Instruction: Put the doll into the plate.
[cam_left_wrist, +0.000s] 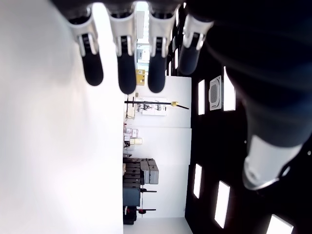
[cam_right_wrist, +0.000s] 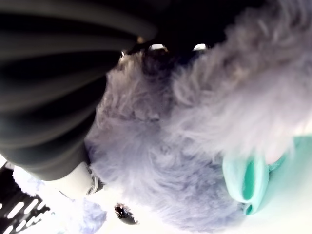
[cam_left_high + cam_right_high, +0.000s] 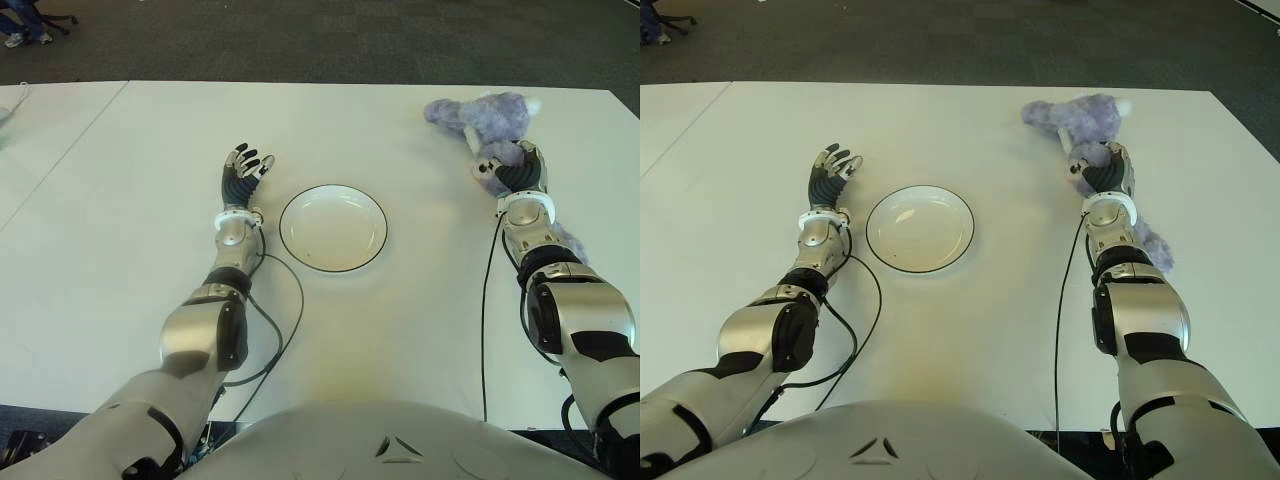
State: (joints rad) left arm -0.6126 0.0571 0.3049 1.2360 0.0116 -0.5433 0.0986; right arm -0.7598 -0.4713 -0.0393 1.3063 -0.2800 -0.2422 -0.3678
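The doll (image 3: 490, 115) is a fluffy purple plush lying at the far right of the white table (image 3: 400, 330). My right hand (image 3: 512, 170) is on its near part, with purple fur bulging between the curled fingers. In the right wrist view the doll's fur (image 2: 195, 146) presses against the palm, with a dark finger (image 2: 48, 97) wrapped over it. More purple fur shows beside my right forearm (image 3: 572, 240). The empty white plate (image 3: 333, 227) with a dark rim sits mid-table, well left of the doll. My left hand (image 3: 243, 170) shows just left of the plate, fingers (image 1: 126, 63) spread and holding nothing.
Black cables (image 3: 285, 330) trail over the table beside both forearms. The table's far edge meets dark carpet (image 3: 330, 40). A person's feet (image 3: 20, 30) show at the far left corner of the floor.
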